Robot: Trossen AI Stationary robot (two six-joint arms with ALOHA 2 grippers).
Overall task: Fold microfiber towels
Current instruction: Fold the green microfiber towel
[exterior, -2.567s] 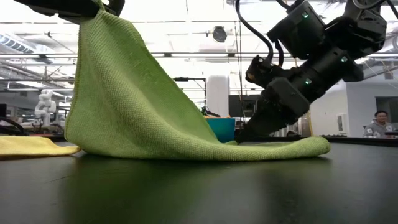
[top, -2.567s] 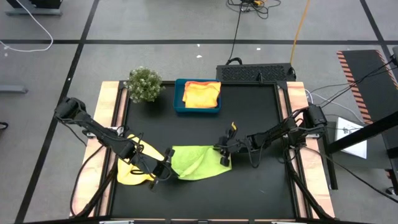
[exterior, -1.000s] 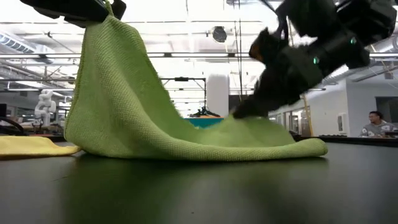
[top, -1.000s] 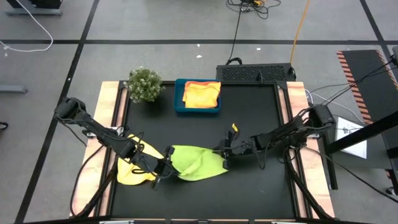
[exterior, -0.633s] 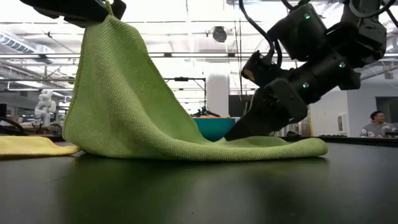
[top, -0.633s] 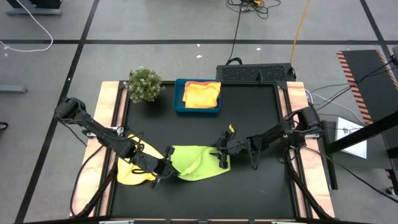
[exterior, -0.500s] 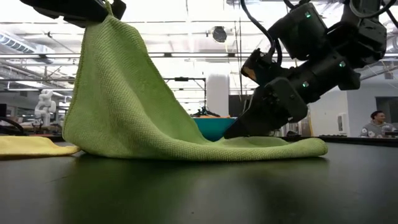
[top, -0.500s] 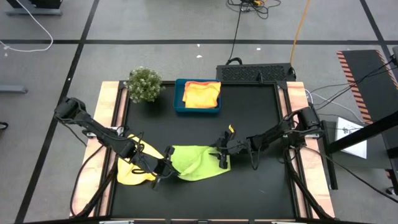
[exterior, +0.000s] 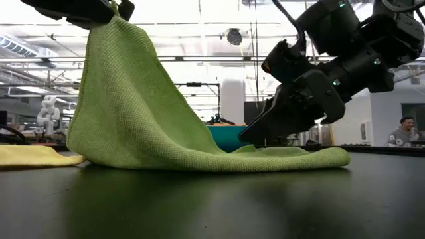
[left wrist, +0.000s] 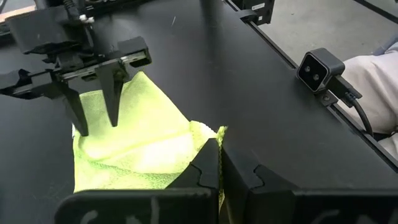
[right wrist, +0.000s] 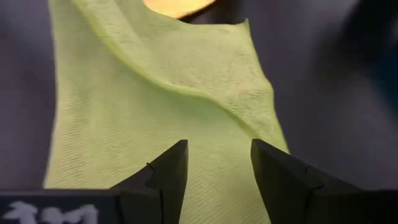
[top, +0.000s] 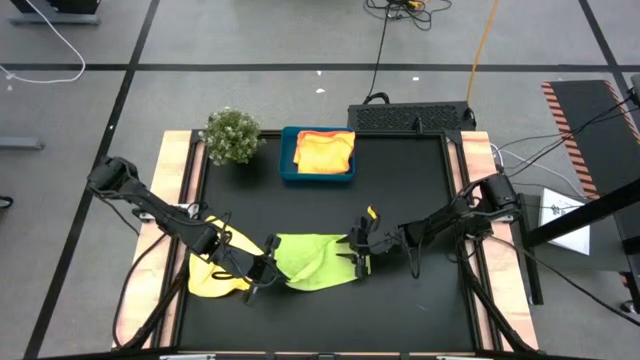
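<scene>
Meanwhile the left tool (exterior: 109, 10) stayed clamped on a corner of the green towel (top: 315, 260), holding it up off the counter (top: 400, 200) near the front. A second earlier the right tool (top: 358, 255) had pinched the far edge; now its fingers (right wrist: 171, 171) stood apart above the cloth, gripping nothing. That likely meant regrasping before folding. No readable writing appeared anywhere.

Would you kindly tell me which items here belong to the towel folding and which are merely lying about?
Part of the job:
- lime green towel, one corner lifted by the shut left hand
- yellow towel beside it
- orange-yellow towels in the tray
- open right hand above the green towel

Lying about:
- blue tray
- small plant
</scene>
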